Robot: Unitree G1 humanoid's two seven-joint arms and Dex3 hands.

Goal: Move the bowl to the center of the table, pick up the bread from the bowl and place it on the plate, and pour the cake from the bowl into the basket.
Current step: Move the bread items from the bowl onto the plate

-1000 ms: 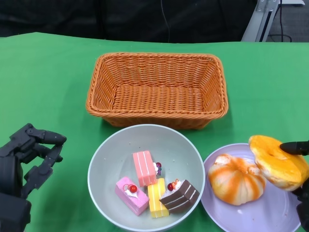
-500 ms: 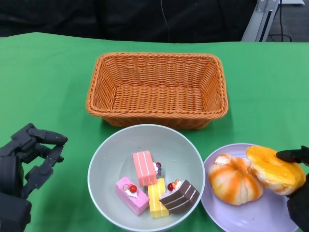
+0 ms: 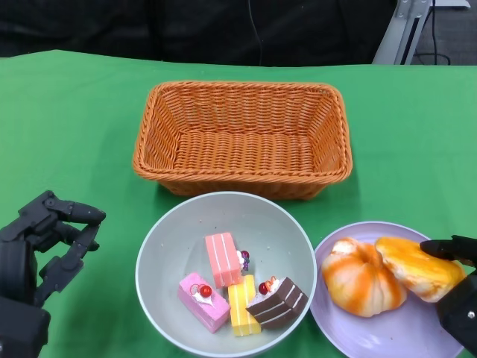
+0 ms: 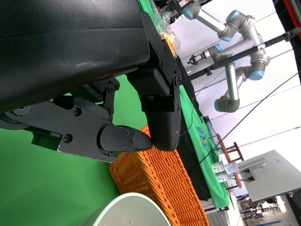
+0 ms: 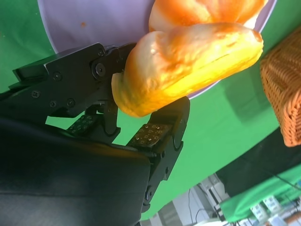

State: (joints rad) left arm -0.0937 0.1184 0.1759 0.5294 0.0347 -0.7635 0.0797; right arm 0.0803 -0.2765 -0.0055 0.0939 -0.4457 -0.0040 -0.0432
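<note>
My right hand sits at the lower right corner of the table, its fingers opened around the golden, ring-shaped bread roll. From my wrist I see the roll loose between opened black fingers on either side. The roll lies low over the round lilac plate, just beside the orange-and-white pumpkin-shaped bun that rests on the plate, and the two breads appear to touch. I cannot tell whether the roll's underside already meets the plate.

My left hand hovers at the lower left, holding nothing, its fingers loosely curled but apart, well clear of the bowl. My left wrist view shows those fingers with a gap between them, and beyond them the basket and a bit of the bowl's rim.

The pale grey-green round bowl stands in the middle of the near edge, between my hands, just left of the plate. Inside lie four small cake slices: a pink striped one, a pink one with a red cherry, a yellow one and a dark chocolate one.

The rectangular orange wicker basket sits just behind the bowl on the green tablecloth.
</note>
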